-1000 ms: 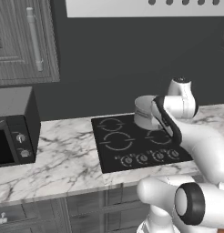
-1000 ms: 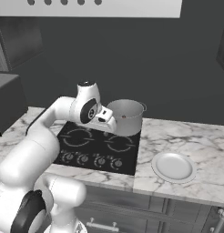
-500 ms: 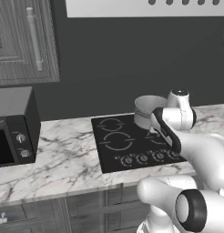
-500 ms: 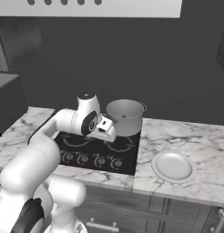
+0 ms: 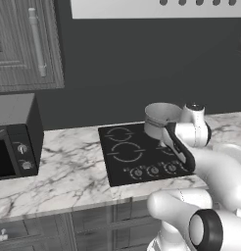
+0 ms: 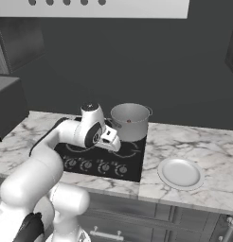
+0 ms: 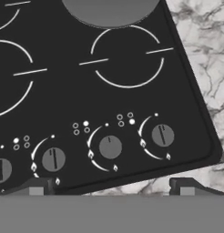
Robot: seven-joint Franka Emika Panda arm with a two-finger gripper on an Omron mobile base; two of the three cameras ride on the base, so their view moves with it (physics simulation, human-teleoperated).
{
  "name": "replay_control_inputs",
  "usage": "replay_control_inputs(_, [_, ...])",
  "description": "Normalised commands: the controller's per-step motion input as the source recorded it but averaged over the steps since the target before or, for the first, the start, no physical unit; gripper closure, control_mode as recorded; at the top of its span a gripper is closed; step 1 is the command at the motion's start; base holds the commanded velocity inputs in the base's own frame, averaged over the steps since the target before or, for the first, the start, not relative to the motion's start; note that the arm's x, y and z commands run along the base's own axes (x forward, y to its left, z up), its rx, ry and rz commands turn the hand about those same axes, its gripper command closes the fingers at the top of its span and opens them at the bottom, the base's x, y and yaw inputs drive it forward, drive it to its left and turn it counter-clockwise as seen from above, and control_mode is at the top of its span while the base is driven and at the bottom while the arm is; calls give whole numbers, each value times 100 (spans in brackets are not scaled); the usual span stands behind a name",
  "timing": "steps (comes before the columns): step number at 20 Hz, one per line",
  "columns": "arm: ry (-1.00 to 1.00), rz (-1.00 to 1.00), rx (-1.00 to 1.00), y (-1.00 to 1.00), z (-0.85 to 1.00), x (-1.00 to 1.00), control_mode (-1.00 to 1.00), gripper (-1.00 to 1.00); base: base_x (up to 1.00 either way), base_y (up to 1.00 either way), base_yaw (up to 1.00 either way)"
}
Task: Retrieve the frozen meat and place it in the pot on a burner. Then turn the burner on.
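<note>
The grey metal pot stands on the back right burner of the black cooktop. A small brown-red bit of the frozen meat shows inside it. The pot is partly covered by my arm in the left base view, and its base shows at the top of the hand view. My gripper hangs open and empty over the cooktop's front right part, in front of the pot. Its fingertips straddle the row of knobs near the front edge.
A round white plate lies on the marble counter right of the cooktop. A black microwave stands at the counter's far left, below a wall cabinet. The counter's front edge runs just past the knobs.
My hand has come down and forward from beside the pot's rim toward the knob row. The jaws have stayed open. The pot has not moved.
</note>
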Motion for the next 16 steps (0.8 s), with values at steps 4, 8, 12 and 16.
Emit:
replay_control_inputs(4, [-5, 0, 3, 1, -14, -10, -100, -100, 0, 0, 0])
replay_control_inputs(8, [-1, -1, 3, 3, -19, -6, -100, -100, 0, 0, 0])
replay_control_inputs(12, [0, 0, 2, 0, -13, -8, -100, -100, 0, 0, 0])
replay_control_inputs(16, [2, 0, 0, 1, -27, 0, -100, -100, 0, 0, 0])
